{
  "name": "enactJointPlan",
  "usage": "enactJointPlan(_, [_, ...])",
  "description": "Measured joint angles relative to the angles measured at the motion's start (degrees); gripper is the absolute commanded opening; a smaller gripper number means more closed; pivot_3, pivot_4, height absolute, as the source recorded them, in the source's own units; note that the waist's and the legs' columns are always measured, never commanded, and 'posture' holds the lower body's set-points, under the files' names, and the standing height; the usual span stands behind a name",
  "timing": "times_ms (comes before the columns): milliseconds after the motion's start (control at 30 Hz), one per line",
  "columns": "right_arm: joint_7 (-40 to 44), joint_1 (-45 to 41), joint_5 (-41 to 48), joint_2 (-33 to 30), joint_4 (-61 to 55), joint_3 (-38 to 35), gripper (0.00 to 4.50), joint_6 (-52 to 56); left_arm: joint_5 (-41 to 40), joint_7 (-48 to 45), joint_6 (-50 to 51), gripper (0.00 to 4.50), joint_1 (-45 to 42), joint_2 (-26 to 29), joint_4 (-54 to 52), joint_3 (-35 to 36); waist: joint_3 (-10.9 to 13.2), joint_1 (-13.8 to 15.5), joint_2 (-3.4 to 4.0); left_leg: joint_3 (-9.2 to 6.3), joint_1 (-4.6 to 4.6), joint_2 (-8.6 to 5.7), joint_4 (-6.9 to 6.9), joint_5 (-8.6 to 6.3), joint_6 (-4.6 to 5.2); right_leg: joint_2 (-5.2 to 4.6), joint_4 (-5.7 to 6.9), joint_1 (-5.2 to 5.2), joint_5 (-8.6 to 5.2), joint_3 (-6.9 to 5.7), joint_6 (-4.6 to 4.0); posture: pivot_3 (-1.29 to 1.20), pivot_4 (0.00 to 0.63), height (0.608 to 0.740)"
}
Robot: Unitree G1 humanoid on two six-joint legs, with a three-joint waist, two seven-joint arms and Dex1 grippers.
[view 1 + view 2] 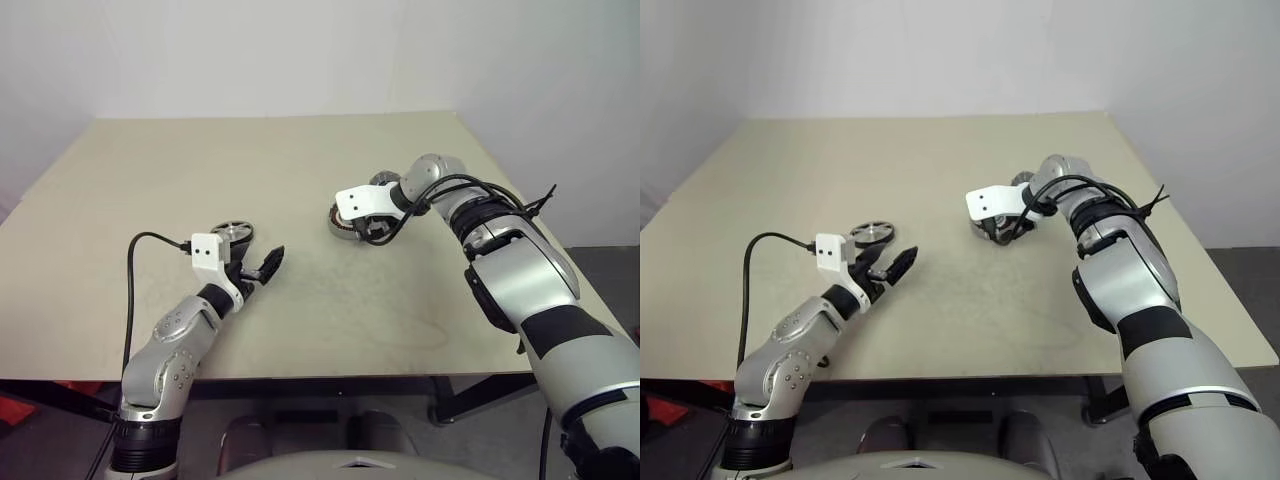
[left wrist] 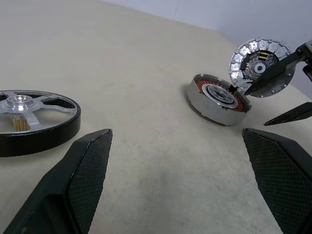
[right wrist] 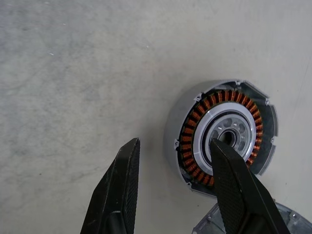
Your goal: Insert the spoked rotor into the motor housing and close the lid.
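The spoked rotor (image 2: 34, 117), with a dark rim and silvery spokes, lies flat on the table just beyond my left gripper (image 1: 262, 266). That gripper is open and empty, pointing level across the table. The motor housing (image 3: 226, 131) sits mid-table with its copper windings exposed. My right gripper (image 3: 174, 144) points down at it, open, with bare table and part of the housing between its fingers and one fingertip over the hub. The lid (image 2: 253, 51) stands tilted up on edge at the housing's far side, beside the outer side of one right finger. I cannot tell whether it leans on that finger.
The beige table (image 1: 300, 130) stretches wide behind and between the parts. Its front edge runs just below my left forearm. A black cable (image 1: 135, 290) loops from the left wrist camera.
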Motion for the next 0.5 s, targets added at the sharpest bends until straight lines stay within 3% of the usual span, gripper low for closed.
enactJointPlan(500, [-3.2, 1.1, -1.2, 0.9, 1.1, -0.1, 2.54, 2.3, 0.0, 0.2, 0.0, 4.5, 0.1, 0.1, -0.1, 0.1, 0.0, 0.0, 0.0, 0.0, 0.01, 0.0, 0.0, 0.0, 0.0, 0.0, 0.01, 0.0, 0.0, 0.0, 0.0, 0.0, 0.0, 0.74])
